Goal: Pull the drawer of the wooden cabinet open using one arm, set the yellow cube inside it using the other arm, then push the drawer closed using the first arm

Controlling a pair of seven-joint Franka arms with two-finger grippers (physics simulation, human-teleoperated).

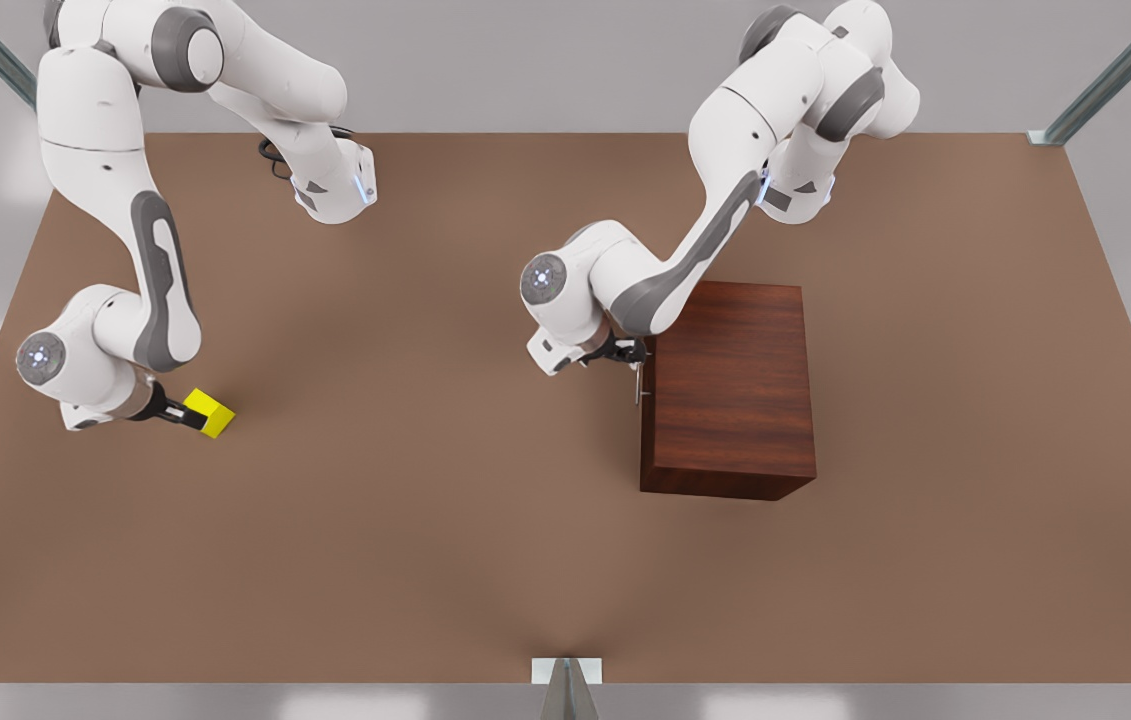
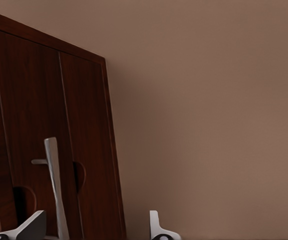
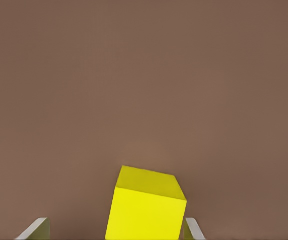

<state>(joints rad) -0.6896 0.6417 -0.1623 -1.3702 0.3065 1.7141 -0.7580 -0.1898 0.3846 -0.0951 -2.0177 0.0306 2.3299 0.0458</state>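
Dark reddish-brown wood marks the wooden cabinet (image 1: 733,385), standing on the brown table (image 1: 445,560) toward the front view's right. Its drawer (image 2: 43,125) looks fully closed, so nothing can be seen inside it. The silver bar handle (image 2: 53,185) sits between the spread fingers of the left gripper (image 1: 631,352), which have not closed on it. Step 1, pulling the drawer open, seems to be in hand; next the fingers need to pinch the bar and draw it away from the cabinet. Well apart, at the front view's left, the yellow cube (image 1: 209,412) rests on the table, with the right gripper (image 1: 187,415) straddling it, fingers spread beside its faces, waiting.
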